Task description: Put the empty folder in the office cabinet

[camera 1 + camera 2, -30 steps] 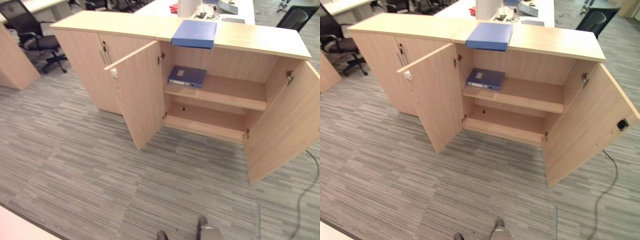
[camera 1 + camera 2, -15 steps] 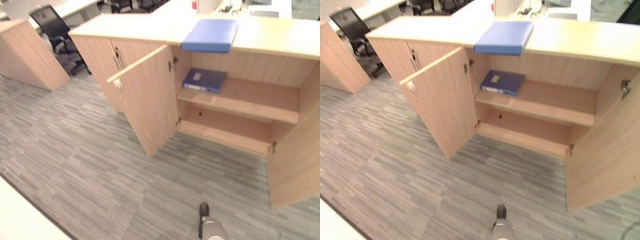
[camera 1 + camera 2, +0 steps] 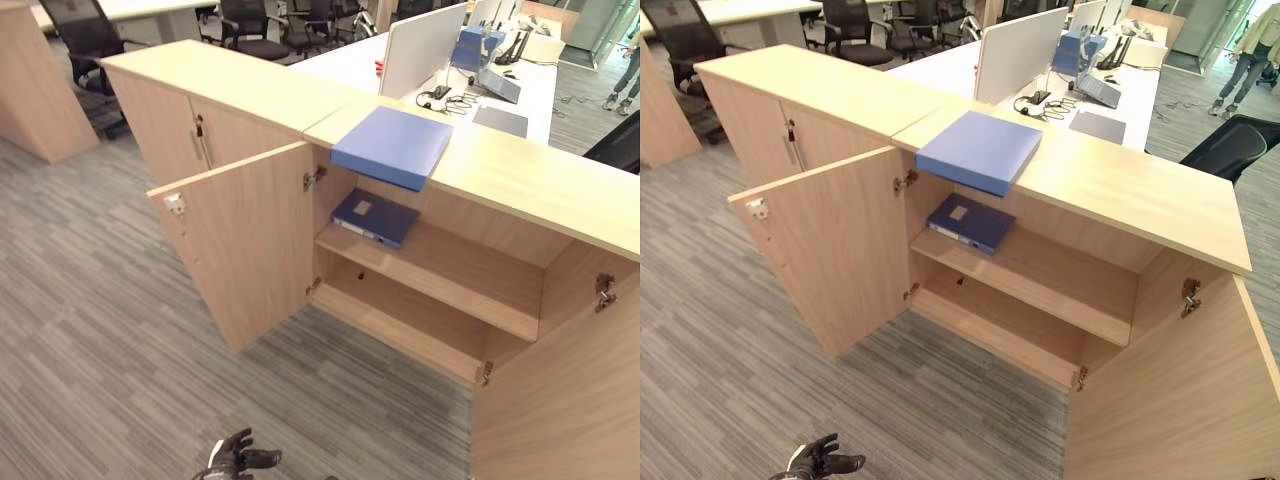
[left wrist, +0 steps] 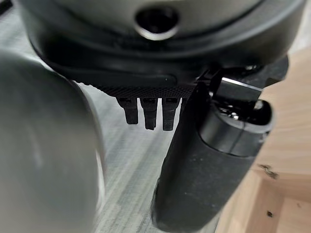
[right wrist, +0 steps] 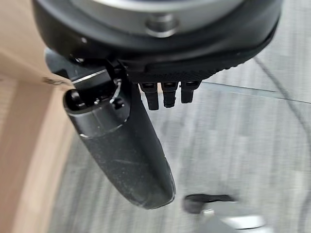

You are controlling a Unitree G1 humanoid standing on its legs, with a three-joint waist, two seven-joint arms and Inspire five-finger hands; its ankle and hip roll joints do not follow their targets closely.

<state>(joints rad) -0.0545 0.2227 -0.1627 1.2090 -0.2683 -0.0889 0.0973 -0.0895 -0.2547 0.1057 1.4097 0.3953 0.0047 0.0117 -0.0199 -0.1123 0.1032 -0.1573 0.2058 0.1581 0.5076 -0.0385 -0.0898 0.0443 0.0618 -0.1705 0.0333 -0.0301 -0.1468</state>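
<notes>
Left hand (image 4: 194, 160): hangs low over the carpet, well apart from the cabinet; fingers straight and relaxed, holding nothing.
Right hand (image 5: 124, 155): down beside a cabinet door, over the carpet; fingers straight, thumb out, empty.
Folder (image 3: 392, 146): blue, flat on the cabinet top (image 3: 520, 185), one edge jutting slightly past the front lip, above the open compartment.
Handling: probably light if empty; it looks stiff and flat, with a smooth cover that may slip. The overhanging front edge looks like the best place to take hold, thumb on top and fingers beneath, or one hand on each side.
Cabinet (image 3: 1040, 300): both doors swung wide; two shelves inside.
Upper shelf (image 3: 1060, 285): a second, darker blue folder (image 3: 970, 222) lies flat at its left end; the rest is bare wood.
Lower shelf (image 3: 990, 325): nothing seen on it.
</notes>
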